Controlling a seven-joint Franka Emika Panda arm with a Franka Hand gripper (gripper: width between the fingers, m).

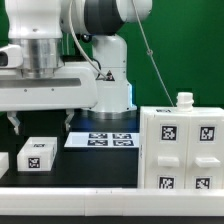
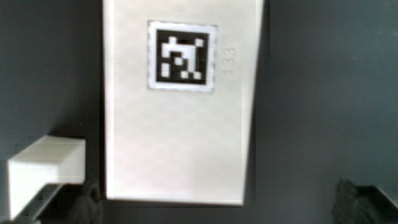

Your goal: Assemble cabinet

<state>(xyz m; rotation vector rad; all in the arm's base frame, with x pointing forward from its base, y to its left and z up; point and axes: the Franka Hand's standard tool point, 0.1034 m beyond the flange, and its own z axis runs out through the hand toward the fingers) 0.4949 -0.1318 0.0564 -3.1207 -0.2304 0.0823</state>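
Currently the end effector (image 1: 42, 125) hangs released and empty, its two dark fingers (image 1: 68, 121) spread wide above a long white plastic panel (image 2: 183, 130) with a black-and-white square tag near the middle of its top. In the wrist view the fingers show to either side of the panel's visible end. On one flank is bare dark counter (image 2: 329, 100). On the other, a small plain white plastic block (image 2: 45, 165) sits just beside the panel, close to one finger.

The step looks like a descent to grasp the panel. To do it well, centre the opening over the panel's narrow width and keep the wrist square to its long edges. Come straight down at a spot where the near finger clears the block instead of landing on it, and close only once both pads flank the sides.

Farther out, the thin flat white marker board (image 1: 112, 140) lies on the counter. Beyond it, at the exterior view's right, stands the cabinet (image 1: 180, 145), a large white plastic box with tags on its faces, well apart from the end effector.
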